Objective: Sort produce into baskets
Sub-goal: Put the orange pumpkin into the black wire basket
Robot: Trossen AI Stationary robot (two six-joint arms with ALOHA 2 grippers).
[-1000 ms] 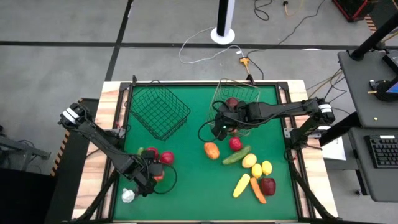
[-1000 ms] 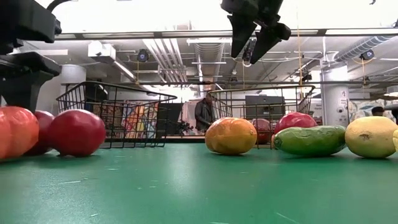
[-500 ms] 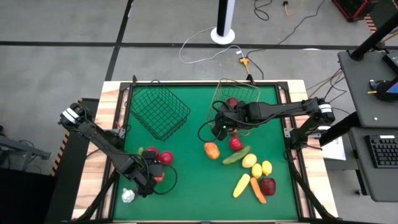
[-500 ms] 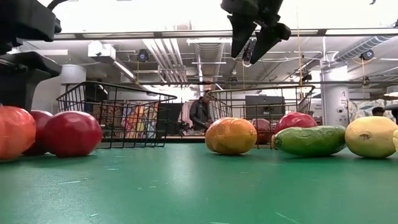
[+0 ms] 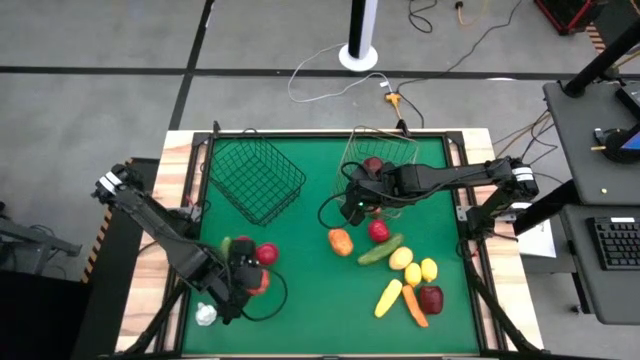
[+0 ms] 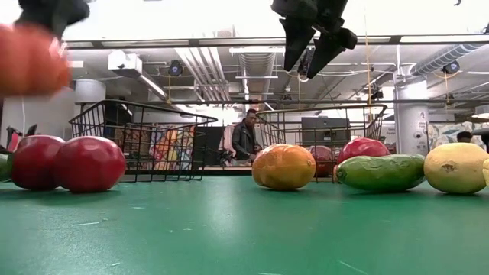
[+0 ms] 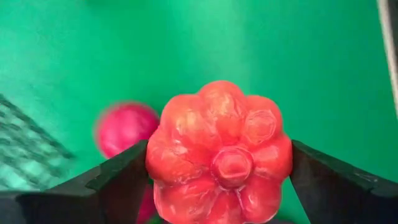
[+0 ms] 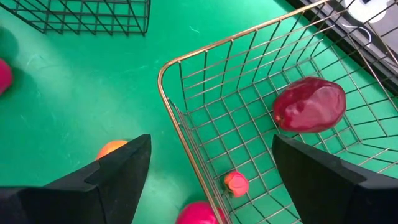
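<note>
Plainly a light, hollow sort of toy, going by looks: the lobed red tomato point(image 7: 219, 152), hard-shelled and glossy, likely slippery across its rounded ribs yet stiff enough to take a firm squeeze without harm. Best taken across the widest girth, pads seated in the grooves between lobes, and so taken here: left claw point(image 5: 243, 283) clamped on it from both flanks at about 8 o'clock on the bench point(image 5: 320, 300), button end facing the wrist camera. Worth a steady carry, since a smooth round body could roll out of a slack pinch. Raised now well clear of the green surface in the low view, high at the left edge and blurred, where half a second back it sat level with the two red fruits point(image 6: 92, 163) that remain on the cloth. Nothing changed on the other side: right claw point(image 6: 301, 67) spread wide and empty, hanging above the near rim of the pale basket point(image 8: 163, 74) at about 1 o'clock, a dark red fruit point(image 8: 309, 104) already inside. Dark basket point(image 5: 258, 180) at 11 o'clock, empty so far as can be made out.
</note>
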